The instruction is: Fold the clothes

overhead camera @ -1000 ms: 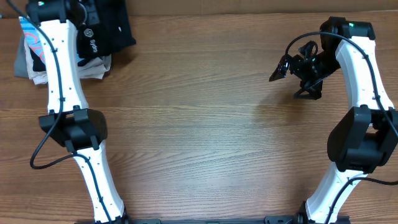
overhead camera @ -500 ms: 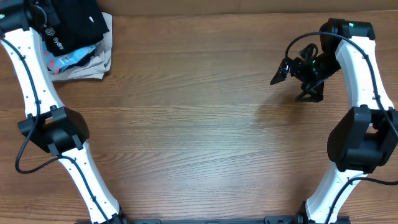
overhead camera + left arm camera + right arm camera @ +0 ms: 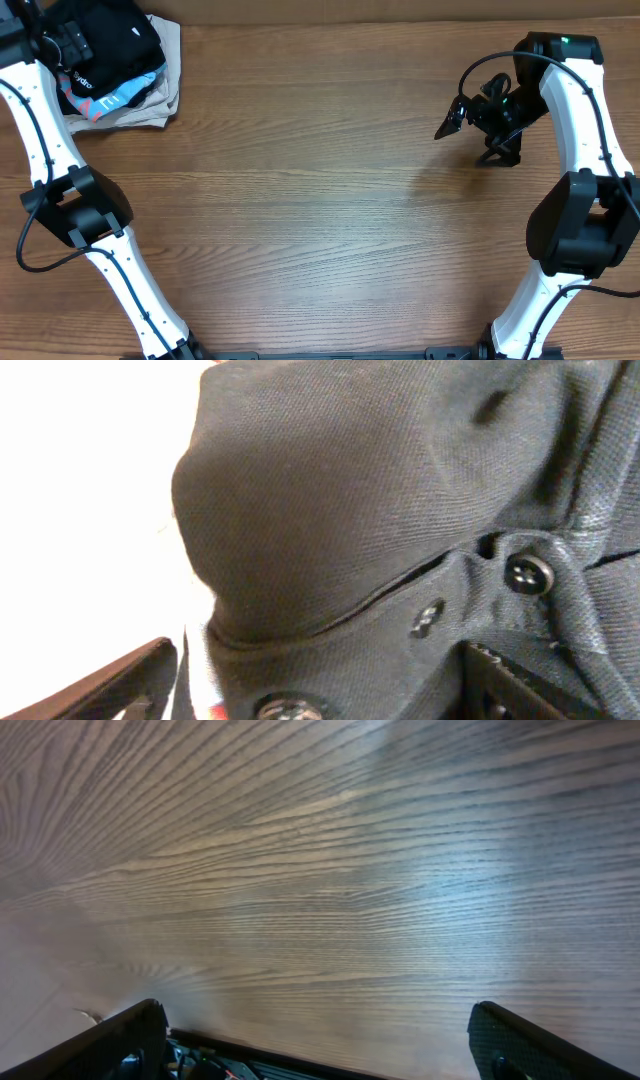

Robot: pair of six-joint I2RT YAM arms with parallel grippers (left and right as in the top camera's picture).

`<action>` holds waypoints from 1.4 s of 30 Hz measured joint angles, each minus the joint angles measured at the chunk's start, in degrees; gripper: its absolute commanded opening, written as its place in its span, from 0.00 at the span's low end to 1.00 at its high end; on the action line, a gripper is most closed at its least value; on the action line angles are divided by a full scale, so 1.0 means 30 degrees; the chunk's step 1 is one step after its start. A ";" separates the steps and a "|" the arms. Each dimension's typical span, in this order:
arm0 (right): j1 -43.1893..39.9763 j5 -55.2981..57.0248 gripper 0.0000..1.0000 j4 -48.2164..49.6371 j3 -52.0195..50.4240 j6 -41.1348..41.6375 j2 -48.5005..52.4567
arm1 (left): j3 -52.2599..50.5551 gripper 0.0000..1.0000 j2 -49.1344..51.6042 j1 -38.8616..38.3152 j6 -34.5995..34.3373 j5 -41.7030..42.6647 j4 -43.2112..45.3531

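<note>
The clothes, a black buttoned garment [image 3: 115,40], lie bunched on top of a pile at the table's far left corner. My left gripper [image 3: 72,45] is right over them. In the left wrist view the black fabric [image 3: 330,500] fills the middle and right of the frame. That gripper [image 3: 310,690] is open, its fingers [image 3: 110,680] wide apart on either side of the placket and buttons. My right gripper [image 3: 462,135] hovers open at the far right, with only bare wood between its fingers [image 3: 325,1040].
Under the black garment lie a light blue shirt with coral lettering [image 3: 118,97] and a beige garment [image 3: 162,80]. The wooden table [image 3: 320,200] spreads between both arms. White brightness beyond the fabric is the pale clothes of the pile.
My left arm swung left, carrying the black garment onto the pile at the corner, and its jaws opened wide. The right arm has barely moved.
</note>
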 measured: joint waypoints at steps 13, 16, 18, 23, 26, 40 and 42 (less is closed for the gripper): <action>0.0000 -0.0029 0.93 0.0729 0.0007 0.0131 -0.2259 | 0.0066 0.70 -0.4539 -0.0211 -0.1676 0.0699 -0.3038; 0.0000 0.0211 0.93 0.0896 0.0000 0.0459 -0.3300 | 0.0073 0.80 -0.4889 -0.0262 -0.1894 0.2412 -0.5238; 0.0000 0.0554 0.93 0.0648 0.0007 0.0627 -0.4364 | 0.0066 0.83 -0.4976 -0.0262 -0.2004 0.4000 -0.6564; 0.0000 0.1596 0.93 -0.1049 0.0000 0.0867 -0.8823 | -0.0007 1.00 -0.5923 -0.0321 -0.2025 0.7431 -0.9449; 0.0058 0.1836 0.94 -0.1129 -0.0124 0.0954 -1.1708 | 0.0000 1.00 -0.6943 -0.0532 -0.2091 0.8466 -1.0542; 0.0087 0.3577 1.00 -0.1268 -0.2543 0.1035 -2.5106 | 0.0029 1.00 -0.7876 -0.1654 -0.2084 0.9588 -1.2327; 0.0087 0.3643 1.00 -0.1260 -0.2586 0.1020 -2.5951 | 0.0029 1.00 -0.7876 -0.1639 -0.2084 0.9595 -1.2335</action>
